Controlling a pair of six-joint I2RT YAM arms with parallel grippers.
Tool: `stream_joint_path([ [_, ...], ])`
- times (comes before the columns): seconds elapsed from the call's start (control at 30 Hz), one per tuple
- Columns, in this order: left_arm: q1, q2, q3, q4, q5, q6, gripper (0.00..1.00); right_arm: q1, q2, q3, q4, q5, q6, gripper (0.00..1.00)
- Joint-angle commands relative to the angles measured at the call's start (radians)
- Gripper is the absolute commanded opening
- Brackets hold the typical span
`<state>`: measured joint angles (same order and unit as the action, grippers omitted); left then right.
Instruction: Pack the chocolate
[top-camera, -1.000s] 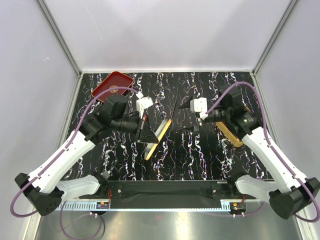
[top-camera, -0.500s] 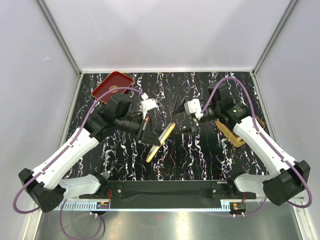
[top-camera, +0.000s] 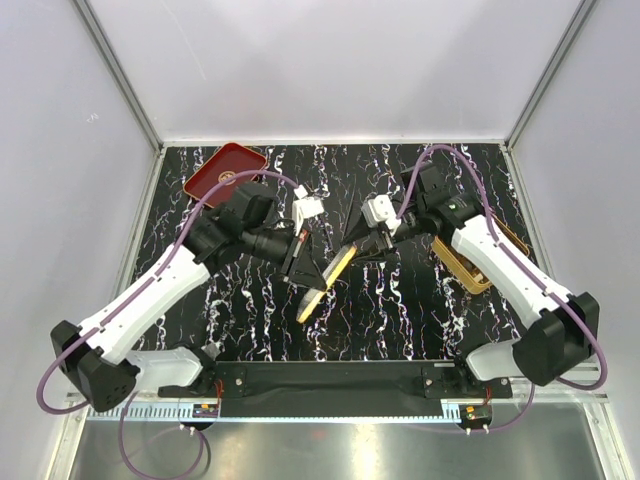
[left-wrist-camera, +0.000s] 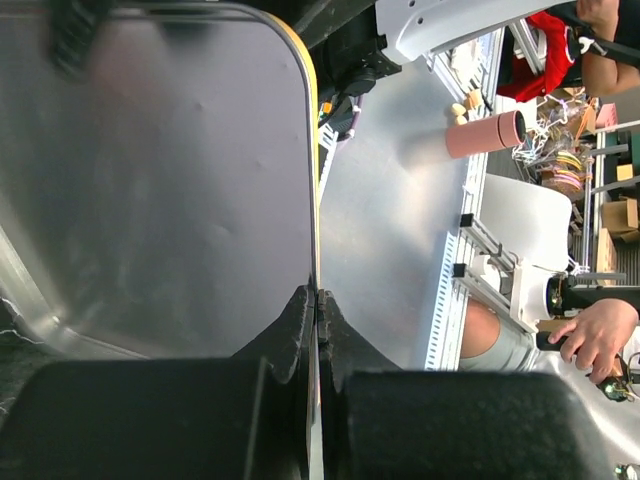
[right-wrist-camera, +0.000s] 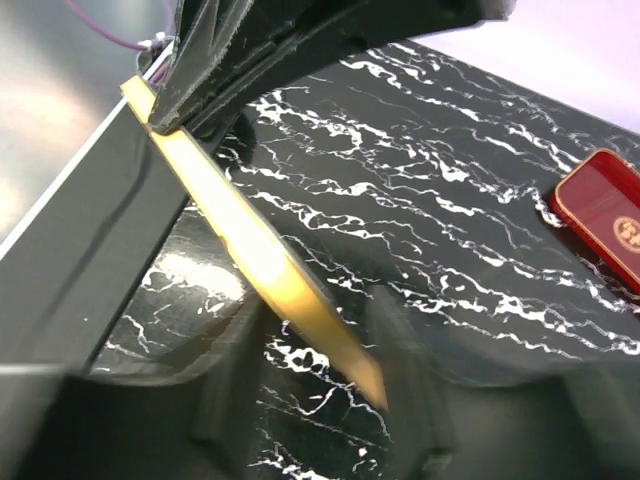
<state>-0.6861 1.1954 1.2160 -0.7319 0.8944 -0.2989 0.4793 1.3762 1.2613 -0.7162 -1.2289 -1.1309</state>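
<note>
Jaws on your left arm (top-camera: 150, 300) are clenched on the edge of a flat gold-rimmed lid (top-camera: 325, 284). The left wrist view shows the two black tips pressed together on the thin rim, with the lid's dull silver face (left-wrist-camera: 170, 180) filling the space above them. From overhead you see the lid turned on its edge and tilted over the middle of the black marbled bench (top-camera: 400, 320). Its upper end points toward the right arm (top-camera: 500, 270) and its lower end points toward the near edge. You cannot tell whether that lower end touches the bench. Jaws on your right arm sit around the lid's upper end. In the right wrist view they are blurred dark shapes low in the picture, standing apart with the end of the lid's yellow edge between them and gripping nothing, and the edge (right-wrist-camera: 250, 245) slants down toward them. A red tray (top-camera: 212, 170) lies at the far left corner of the bench, partly behind the left arm's cable. A gold box (top-camera: 465, 272) lies on the right side, mostly hidden under the right arm. You cannot pick out the chocolate in any view, because the box's inside is covered by the arm.
</note>
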Motion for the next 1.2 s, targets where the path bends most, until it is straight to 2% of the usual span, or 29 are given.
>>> stream_joint_path([
  [0.0, 0.019, 0.013, 0.059, 0.042, 0.038, 0.037, 0.00, 0.013, 0.024, 0.055, -0.094, -0.070, -0.066, 0.44],
  [0.03, 0.032, 0.013, 0.062, 0.043, 0.041, 0.038, 0.00, 0.013, 0.027, 0.056, -0.094, -0.072, -0.043, 0.39],
  [0.07, 0.048, 0.013, 0.059, 0.058, 0.043, 0.024, 0.00, 0.013, 0.035, 0.056, -0.109, -0.084, -0.043, 0.29],
  [0.13, 0.106, 0.021, 0.066, 0.058, 0.040, 0.007, 0.00, 0.013, 0.049, 0.055, -0.104, -0.102, -0.024, 0.19],
  [0.17, 0.147, 0.026, 0.085, 0.065, 0.034, -0.011, 0.00, 0.013, 0.052, 0.053, -0.083, -0.122, -0.009, 0.10],
  [0.27, 0.194, 0.033, 0.135, 0.092, -0.036, -0.071, 0.08, 0.013, 0.063, 0.038, -0.001, -0.173, 0.078, 0.01],
  [0.3, 0.209, 0.042, 0.149, 0.098, -0.061, -0.078, 0.19, 0.013, 0.064, 0.030, 0.041, -0.185, 0.121, 0.00],
  [0.37, 0.220, 0.056, 0.207, 0.107, -0.127, -0.101, 0.19, 0.012, 0.061, -0.003, 0.186, -0.213, 0.276, 0.00],
  [0.4, 0.229, 0.078, 0.232, 0.106, -0.152, -0.109, 0.28, 0.013, 0.057, -0.034, 0.249, -0.224, 0.409, 0.00],
  [0.43, 0.237, 0.088, 0.258, 0.100, -0.181, -0.118, 0.34, 0.013, 0.054, -0.051, 0.318, -0.221, 0.496, 0.00],
  [0.47, 0.244, 0.101, 0.319, 0.066, -0.272, -0.137, 0.36, 0.013, 0.046, -0.071, 0.489, -0.183, 0.599, 0.00],
  [0.5, 0.264, 0.124, 0.351, 0.048, -0.325, -0.146, 0.42, 0.013, 0.038, -0.106, 0.567, -0.149, 0.787, 0.00],
  [0.57, 0.295, 0.138, 0.437, 0.005, -0.487, -0.189, 0.48, 0.013, 0.020, -0.123, 0.668, -0.048, 0.885, 0.00],
  [0.63, 0.361, 0.133, 0.479, 0.017, -0.547, -0.226, 0.49, 0.013, 0.021, -0.108, 0.656, -0.008, 0.933, 0.00],
  [0.7, 0.419, 0.118, 0.491, 0.067, -0.603, -0.262, 0.51, 0.012, 0.032, -0.058, 0.649, 0.100, 1.072, 0.00],
  [0.73, 0.431, 0.113, 0.508, 0.080, -0.614, -0.266, 0.52, 0.012, 0.050, -0.031, 0.585, 0.141, 1.101, 0.00],
  [0.83, 0.444, 0.127, 0.542, 0.100, -0.655, -0.246, 0.63, 0.008, 0.081, 0.044, 0.519, 0.281, 1.252, 0.00],
  [0.87, 0.444, 0.138, 0.548, 0.104, -0.635, -0.240, 0.70, 0.005, 0.087, 0.056, 0.479, 0.339, 1.273, 0.00],
  [0.93, 0.444, 0.179, 0.551, 0.111, -0.582, -0.232, 0.75, -0.019, 0.061, 0.046, 0.469, 0.423, 1.350, 0.00],
  [0.97, 0.442, 0.196, 0.547, 0.106, -0.527, -0.227, 0.82, -0.034, 0.041, 0.029, 0.487, 0.489, 1.375, 0.00],
  [1.07, 0.407, 0.249, 0.490, 0.124, -0.483, -0.201, 0.83, -0.174, -0.032, -0.054, 0.540, 0.500, 1.494, 0.00],
  [1.1, 0.392, 0.257, 0.470, 0.130, -0.485, -0.195, 0.83, -0.268, -0.049, -0.089, 0.543, 0.500, 1.546, 0.00],
  [1.17, 0.335, 0.280, 0.416, 0.176, -0.486, -0.190, 0.83, -0.355, -0.080, -0.096, 0.457, 0.546, 1.563, 0.00],
])
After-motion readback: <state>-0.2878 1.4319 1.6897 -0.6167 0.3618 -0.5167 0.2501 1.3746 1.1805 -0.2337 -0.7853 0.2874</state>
